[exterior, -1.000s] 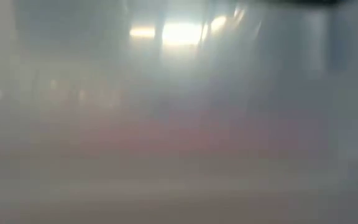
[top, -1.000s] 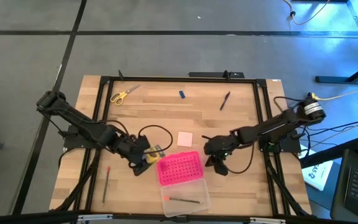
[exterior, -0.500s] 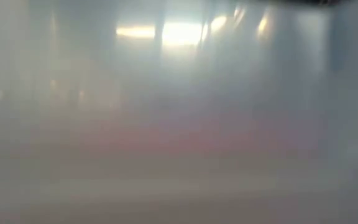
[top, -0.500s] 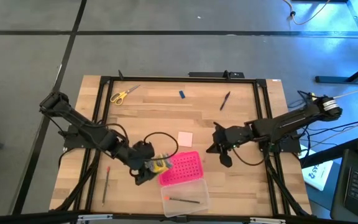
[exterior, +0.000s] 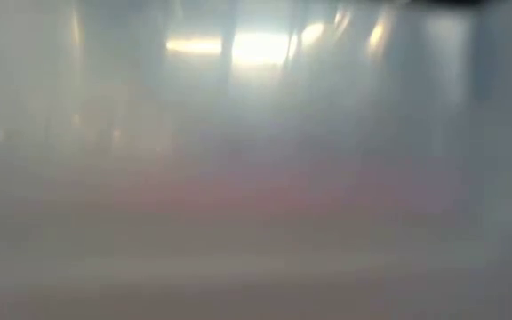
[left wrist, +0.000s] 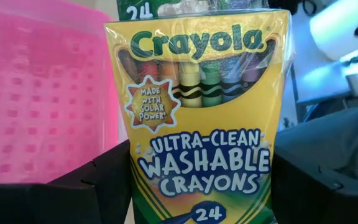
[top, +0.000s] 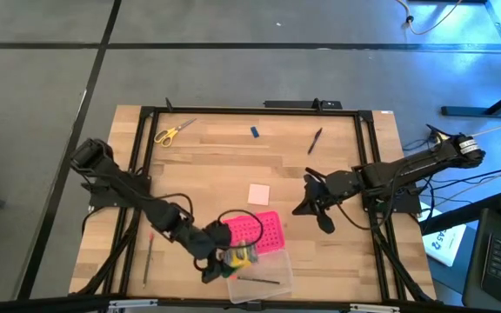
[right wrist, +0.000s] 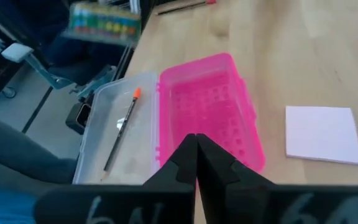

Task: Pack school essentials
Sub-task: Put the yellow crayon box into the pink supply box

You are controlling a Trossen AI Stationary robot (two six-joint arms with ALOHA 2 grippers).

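My left gripper (top: pixel 231 261) is shut on the yellow-green crayon box (left wrist: pixel 197 124) and holds it over the open pencil case, about where the pink dotted half (top: pixel 257 231) meets the clear half (top: pixel 266 280). One pencil (right wrist: pixel 122 132) lies in the clear half. My right gripper (top: pixel 301 207) hangs shut with nothing in it, right of the case. On the table lie the pale pink pad (top: pixel 259 193), the yellow-handled scissors (top: pixel 174 131), a small blue piece (top: pixel 255 132), a dark pen (top: pixel 316 139) and a pencil (top: pixel 149 256). The low view is fogged. My left gripper pinches the crayon box by its two narrow sides (left wrist: pixel 132 180), near its lower end, one finger (left wrist: pixel 98 186) on each side. The fingers come from the table's left, slanting down. The box is lifted clear and stands upright between them, its printed face toward the wrist camera.
A black metal frame (top: pixel 250 110) runs around the wooden table top. Cables trail from both arms. Bare wood lies between the pad and the far row of stationery.
My left gripper has carried the crayon box toward the table's near edge and to the right, from beside the pink half's left edge to above the case, keeping about the same height and turning. My right gripper, still shut, has risen and drawn back toward the right edge.
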